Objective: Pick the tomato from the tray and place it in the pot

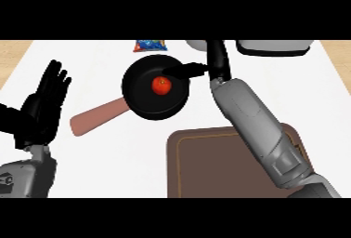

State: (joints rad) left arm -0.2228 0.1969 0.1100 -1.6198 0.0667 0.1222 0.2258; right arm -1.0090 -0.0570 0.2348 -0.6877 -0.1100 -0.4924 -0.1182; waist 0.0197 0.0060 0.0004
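Now | tomato in pot | right hand fingers wide | left hand fingers straight | packet print unreadable

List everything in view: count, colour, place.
pot: one, black with a pinkish-brown handle, middle of the counter
tomato: one, red, inside the pot
tray: one, brown, near side, partly under the right forearm
packet: one, blue, far edge behind the pot
white object: one, white and grey, far right, cut off; cannot tell what it is
counter: one, white
left hand: black, open, fingers up, resting at the left
right hand: black, open, over the pot's far right rim
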